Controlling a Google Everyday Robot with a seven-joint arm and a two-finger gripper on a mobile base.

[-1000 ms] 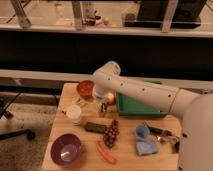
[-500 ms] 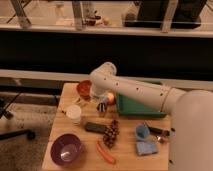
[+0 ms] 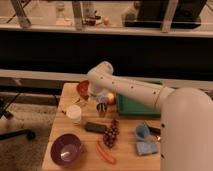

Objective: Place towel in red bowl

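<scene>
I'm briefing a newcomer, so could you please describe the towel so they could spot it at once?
Start at the wooden table and go to its near corner on the picture's right. The towel lies there, just in front of the blue cup, far from the claw, which hangs beside the red bowl. It alone is a flat, pale blue square; the cup stands upright.

A wooden table [image 3: 125,147] stands before a dark wall [image 3: 100,55] under glass windows [image 3: 45,12].
</scene>
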